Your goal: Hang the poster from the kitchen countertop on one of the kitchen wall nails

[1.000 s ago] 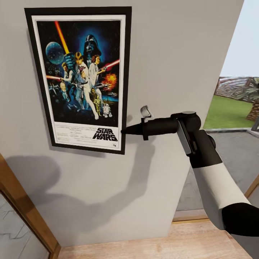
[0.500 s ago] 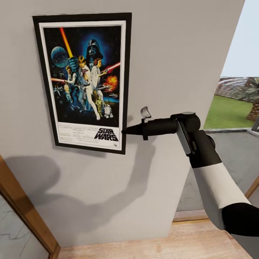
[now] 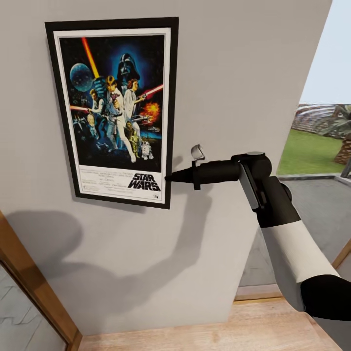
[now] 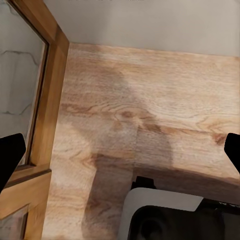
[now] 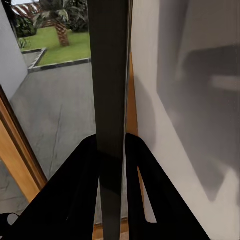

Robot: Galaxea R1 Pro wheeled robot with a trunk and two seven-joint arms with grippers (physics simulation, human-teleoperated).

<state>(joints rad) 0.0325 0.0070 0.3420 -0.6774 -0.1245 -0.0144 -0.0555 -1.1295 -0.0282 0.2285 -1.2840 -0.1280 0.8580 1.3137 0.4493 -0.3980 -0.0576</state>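
The Star Wars poster (image 3: 114,112) stands upright and flat against the light-grey wall (image 3: 234,73), black frame and white border in full view. My right gripper (image 3: 168,179) reaches in from the right and is shut on the frame's right edge, level with the "STAR WARS" lettering. In the right wrist view that frame edge (image 5: 110,75) runs as a dark strip between the two black fingers (image 5: 85,190). The wall nail is hidden and the countertop is out of view. My left gripper (image 4: 120,150) hangs open over the wooden floor with nothing in it.
A wooden door frame (image 3: 34,287) with a glass pane slants up the lower left. To the right, the wall ends at an opening (image 3: 317,156) onto paving and grass. Wooden floor (image 3: 234,331) runs below the wall.
The poster's top-left corner has shifted right and a little down, so it now looks narrower and straighter. My right arm has stayed where it was, still gripping the frame edge.
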